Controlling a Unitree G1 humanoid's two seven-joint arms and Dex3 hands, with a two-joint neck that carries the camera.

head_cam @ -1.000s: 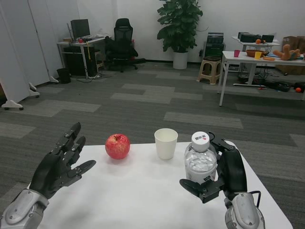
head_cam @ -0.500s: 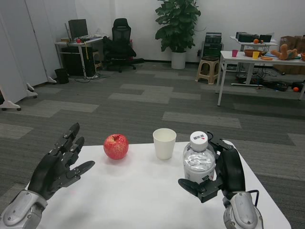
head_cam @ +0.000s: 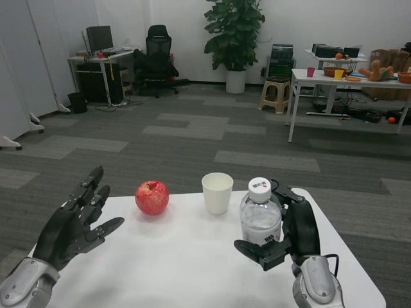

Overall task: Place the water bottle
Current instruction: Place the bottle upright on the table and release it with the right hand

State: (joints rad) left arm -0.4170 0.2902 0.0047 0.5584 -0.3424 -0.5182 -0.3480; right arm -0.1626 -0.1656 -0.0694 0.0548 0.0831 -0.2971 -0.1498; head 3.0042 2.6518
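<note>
Water bottle [head_cam: 260, 218], clear ribbed plastic, gripped by right hand [head_cam: 290, 232]; left hand [head_cam: 72, 222] splayed, holding nothing.

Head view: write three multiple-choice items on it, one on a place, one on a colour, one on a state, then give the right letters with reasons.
1. Where does the paper cup stand?
A. Between the apple and the water bottle
B. Left of the apple
C. Under the table

2. What colour is the bottle's cap?
A. Blue
B. White
C. Green

3. What is the right hand doing?
A. Hanging open away from everything
B. Holding the cup
C. Gripping the water bottle

Answers: 1 A, the cup stands in the row's middle. 2 B, the cap is white with a small mark. 3 C, its fingers wrap the upright bottle, while the left hand holds nothing.
</note>
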